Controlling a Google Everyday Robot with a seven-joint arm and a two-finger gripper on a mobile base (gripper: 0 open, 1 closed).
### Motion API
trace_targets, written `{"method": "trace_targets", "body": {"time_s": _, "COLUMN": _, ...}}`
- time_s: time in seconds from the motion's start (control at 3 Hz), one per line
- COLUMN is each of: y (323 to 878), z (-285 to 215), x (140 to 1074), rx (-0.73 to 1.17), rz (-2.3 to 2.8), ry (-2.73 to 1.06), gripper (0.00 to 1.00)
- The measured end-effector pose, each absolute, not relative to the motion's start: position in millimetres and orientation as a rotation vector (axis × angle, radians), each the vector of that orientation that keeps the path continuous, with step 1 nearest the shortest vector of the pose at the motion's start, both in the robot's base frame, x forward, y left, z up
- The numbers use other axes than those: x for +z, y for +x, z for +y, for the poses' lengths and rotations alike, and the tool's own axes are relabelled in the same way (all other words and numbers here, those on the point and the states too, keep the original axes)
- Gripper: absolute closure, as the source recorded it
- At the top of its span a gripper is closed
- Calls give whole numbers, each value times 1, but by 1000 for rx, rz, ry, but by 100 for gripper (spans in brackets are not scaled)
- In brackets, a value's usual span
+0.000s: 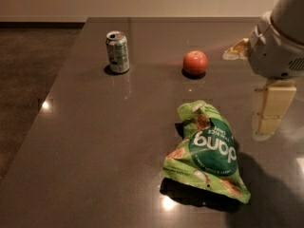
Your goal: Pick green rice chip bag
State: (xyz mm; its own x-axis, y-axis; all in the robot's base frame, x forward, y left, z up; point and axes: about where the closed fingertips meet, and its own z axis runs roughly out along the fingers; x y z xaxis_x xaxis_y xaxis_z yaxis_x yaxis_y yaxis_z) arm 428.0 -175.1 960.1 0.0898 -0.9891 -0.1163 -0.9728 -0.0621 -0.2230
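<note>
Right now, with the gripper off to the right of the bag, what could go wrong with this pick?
The green rice chip bag lies flat and crinkled on the glossy table, so a grasp might pinch only a loose fold and slip. The gripper hangs beside the bag, apart from it. A sideways approach might shove the bag instead of catching it.
</note>
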Motion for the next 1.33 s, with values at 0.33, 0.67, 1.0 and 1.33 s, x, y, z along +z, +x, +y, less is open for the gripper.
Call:
{"method": "trace_targets", "body": {"time_s": 0.33, "y": 418, "z": -162, "x": 946, "rx": -59, "rz": 1776, "ry": -2319, "gripper": 0}}
{"method": "trace_targets", "body": {"time_s": 0.67, "y": 409, "z": -153, "x": 931, "rx": -35, "rz": 1572, "ry": -2487, "gripper": 0}}
{"method": "trace_targets", "body": {"time_s": 1.0, "y": 402, "z": -144, "x": 915, "rx": -31, "rz": 1400, "ry": -2594, "gripper": 0}}
{"method": "trace_targets", "body": {"time_s": 1.33, "y": 398, "z": -137, "x": 900, "rx": -30, "rz": 1266, "ry": -2660, "gripper": 0}}
